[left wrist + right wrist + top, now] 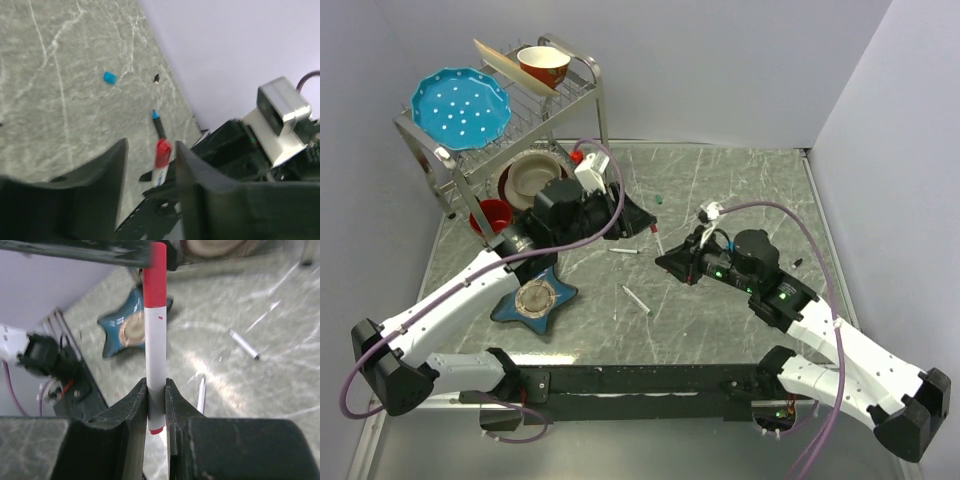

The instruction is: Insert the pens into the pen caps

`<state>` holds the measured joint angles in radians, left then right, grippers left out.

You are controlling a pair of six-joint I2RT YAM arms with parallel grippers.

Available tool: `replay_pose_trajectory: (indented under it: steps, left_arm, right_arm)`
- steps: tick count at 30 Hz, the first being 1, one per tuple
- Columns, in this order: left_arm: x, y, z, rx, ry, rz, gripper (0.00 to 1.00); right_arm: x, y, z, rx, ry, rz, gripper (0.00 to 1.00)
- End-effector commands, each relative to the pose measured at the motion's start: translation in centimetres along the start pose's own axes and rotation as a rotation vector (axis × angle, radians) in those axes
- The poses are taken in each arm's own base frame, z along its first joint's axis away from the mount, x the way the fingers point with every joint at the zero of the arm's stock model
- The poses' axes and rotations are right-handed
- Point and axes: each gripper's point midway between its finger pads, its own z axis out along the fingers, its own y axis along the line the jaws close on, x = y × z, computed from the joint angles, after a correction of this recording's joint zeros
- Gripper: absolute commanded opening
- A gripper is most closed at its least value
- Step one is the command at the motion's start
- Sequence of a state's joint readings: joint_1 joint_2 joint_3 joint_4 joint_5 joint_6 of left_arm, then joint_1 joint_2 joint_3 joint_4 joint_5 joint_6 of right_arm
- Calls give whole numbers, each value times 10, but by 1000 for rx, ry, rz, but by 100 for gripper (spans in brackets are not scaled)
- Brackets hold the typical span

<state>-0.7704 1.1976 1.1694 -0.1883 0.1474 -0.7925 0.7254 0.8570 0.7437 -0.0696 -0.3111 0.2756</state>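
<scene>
While the right pincer (156, 405) clamps a red-capped pen (155, 340), the left pincer (150, 165) stands apart around its cap (162, 152); a blue cap (110, 77) lies beyond on the counter (60, 100).

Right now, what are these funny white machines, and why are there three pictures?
They are two robot arms bolted to a table. Each ends in a claw with two fingers. The big picture comes from a camera above them. The other two come from little cameras on the arms' wrists, so each shows its own claw up close.

The right claw is squeezing a white pen with a red cap on its end. In the left wrist picture the same pen sits between the fingers of the left claw; I cannot tell if that claw is touching it.

On the grey table lie two more pens, a blue cap and a blue star-shaped dish. At the back stands a wire rack with a blue plate and a red bowl.
</scene>
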Motion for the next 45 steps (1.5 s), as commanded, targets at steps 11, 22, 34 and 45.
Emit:
replay_pose_trajectory:
  steps: [11, 22, 34, 45]
  left_arm:
    - [-31, 15, -58, -140, -115, 176, 99]
    - [-6, 99, -90, -417, -194, 205, 99]
    - [-5, 97, -111, -394, -237, 227, 99]
    - [-4, 90, -119, -361, -231, 258, 100]
  right_arm:
    - [82, -69, 7, 330, 104, 320, 0]
    - [145, -137, 16, 699, 329, 384, 1]
    - [178, -182, 25, 838, 474, 366, 15]
    - [166, -182, 15, 888, 480, 355, 35]
